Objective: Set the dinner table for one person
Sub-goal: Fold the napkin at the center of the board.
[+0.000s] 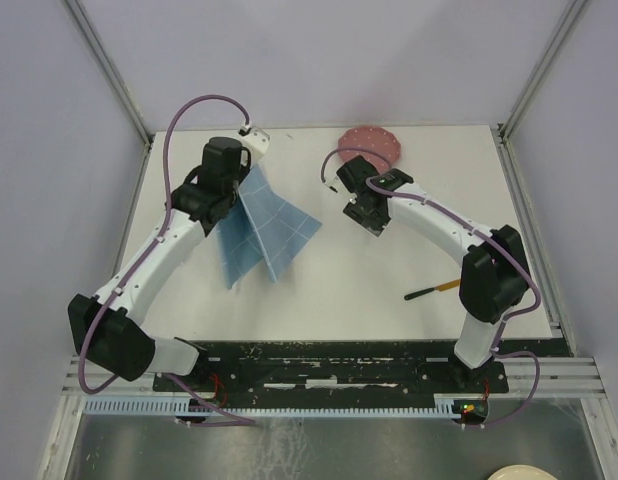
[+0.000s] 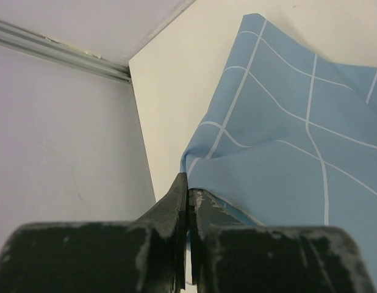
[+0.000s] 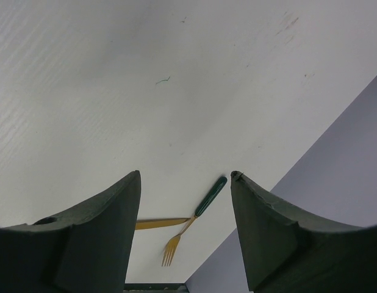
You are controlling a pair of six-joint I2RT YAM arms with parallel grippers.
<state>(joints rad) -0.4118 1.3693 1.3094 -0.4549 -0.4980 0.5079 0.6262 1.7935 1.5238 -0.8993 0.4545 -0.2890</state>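
Both over the dinner table (image 1: 389, 290): left hand (image 2: 188, 185) clenches placemat (image 2: 286, 152), right hand (image 3: 185, 174) released.

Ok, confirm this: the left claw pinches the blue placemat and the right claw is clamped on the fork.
Not quite. The right claw is open and empty, as the right wrist view shows; the fork lies on the dinner table. The left claw does pinch the blue placemat.

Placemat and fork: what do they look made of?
The placemat looks like soft matte cloth, blue with white grid lines: it folds and drapes where the left gripper pinches it. The fork has a gold-coloured neck and tines, probably metal. Its dark green handle could be plastic or coated, hard to tell.
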